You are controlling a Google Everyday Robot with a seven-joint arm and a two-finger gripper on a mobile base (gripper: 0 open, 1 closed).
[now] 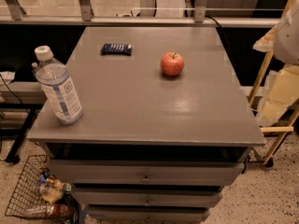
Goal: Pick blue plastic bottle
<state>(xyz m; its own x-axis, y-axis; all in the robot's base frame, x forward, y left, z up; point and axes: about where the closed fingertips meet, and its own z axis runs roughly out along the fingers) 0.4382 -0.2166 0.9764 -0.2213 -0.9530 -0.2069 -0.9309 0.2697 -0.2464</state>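
Note:
The blue plastic bottle [58,88] is clear, with a white screw cap and a white-and-blue label. It stands upright at the front left corner of the grey cabinet top [140,106], close to the left edge. It is much taller than the apple. My gripper is partly in this view, open, at the right edge. The pale rounded shape [287,34] at the right edge is part of my arm.
A red apple [172,64] sits right of centre toward the back. A small dark-blue wrapped bar [117,49] lies at the back left. A wire basket [18,190] with brownish bottles is on the floor at lower left. A wooden frame [261,78] stands to the right.

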